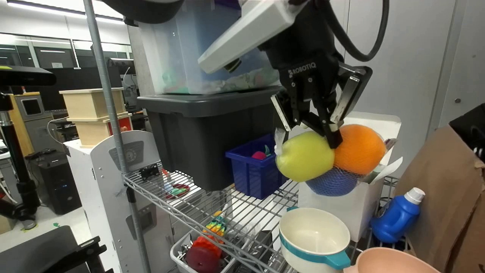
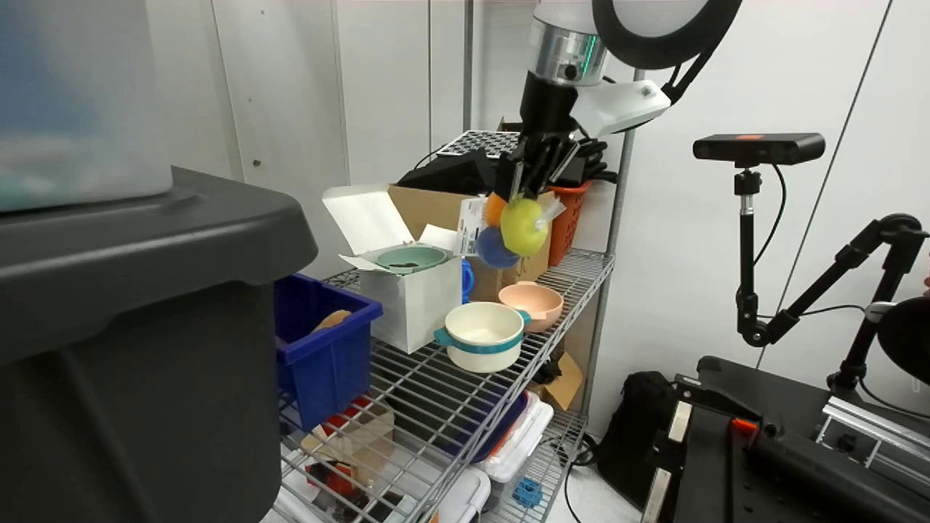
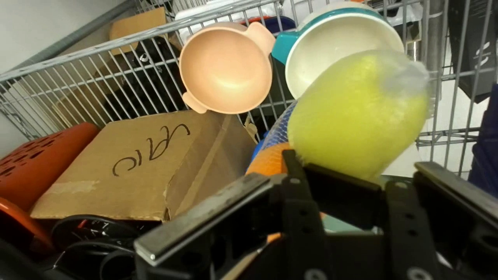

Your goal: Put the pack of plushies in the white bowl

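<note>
The pack of plushies, a yellow and an orange soft toy with a blue one in netting, hangs in the air in both exterior views (image 1: 305, 156) (image 2: 523, 231). In the wrist view its yellow toy (image 3: 358, 112) is large and close. My gripper (image 1: 333, 138) is shut on the pack at its top, between the yellow and orange toys; the jaws also show in the wrist view (image 3: 301, 165). The white bowl (image 1: 314, 231) stands upright on the wire shelf below the pack, with teal handles. It also shows in an exterior view (image 2: 484, 325) and, partly covered by the pack, in the wrist view (image 3: 338, 44).
A pinkish-tan bowl (image 2: 531, 299) stands beside the white bowl. A white open box (image 2: 407, 312) holding a green bowl stands behind it. A blue bin (image 1: 250, 172), black tote (image 1: 212, 140), blue bottle (image 1: 396, 218) and cardboard box (image 3: 144, 163) are also on the shelf.
</note>
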`<state>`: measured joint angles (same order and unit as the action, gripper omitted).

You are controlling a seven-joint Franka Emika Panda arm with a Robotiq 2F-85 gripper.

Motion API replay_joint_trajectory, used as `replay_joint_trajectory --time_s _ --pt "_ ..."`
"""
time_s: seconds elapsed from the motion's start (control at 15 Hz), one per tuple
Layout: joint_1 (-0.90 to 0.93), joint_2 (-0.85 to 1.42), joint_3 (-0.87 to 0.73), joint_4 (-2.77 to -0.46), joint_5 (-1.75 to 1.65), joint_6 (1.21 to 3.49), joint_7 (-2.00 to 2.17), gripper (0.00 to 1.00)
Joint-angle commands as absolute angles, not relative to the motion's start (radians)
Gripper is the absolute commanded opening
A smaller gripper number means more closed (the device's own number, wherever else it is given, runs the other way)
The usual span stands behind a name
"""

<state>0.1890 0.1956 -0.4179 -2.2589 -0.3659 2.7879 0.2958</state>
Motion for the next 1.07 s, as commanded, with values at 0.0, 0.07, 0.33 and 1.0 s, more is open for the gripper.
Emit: replay_joint_trajectory --time_s 0.0,0.07,0.33,1.0 --pt "0.160 0.207 -0.424 -2.222 -0.583 2.782 0.473 0.01" --pt "0.160 0.202 -0.431 -2.216 -0.650 2.776 0.529 0.01" --pt "0.229 0.213 -0.521 -2.187 -0.841 2.761 0.719 0.01" --pt "0.072 0.278 -0.284 -2.227 -0.655 2.769 0.574 0.01"
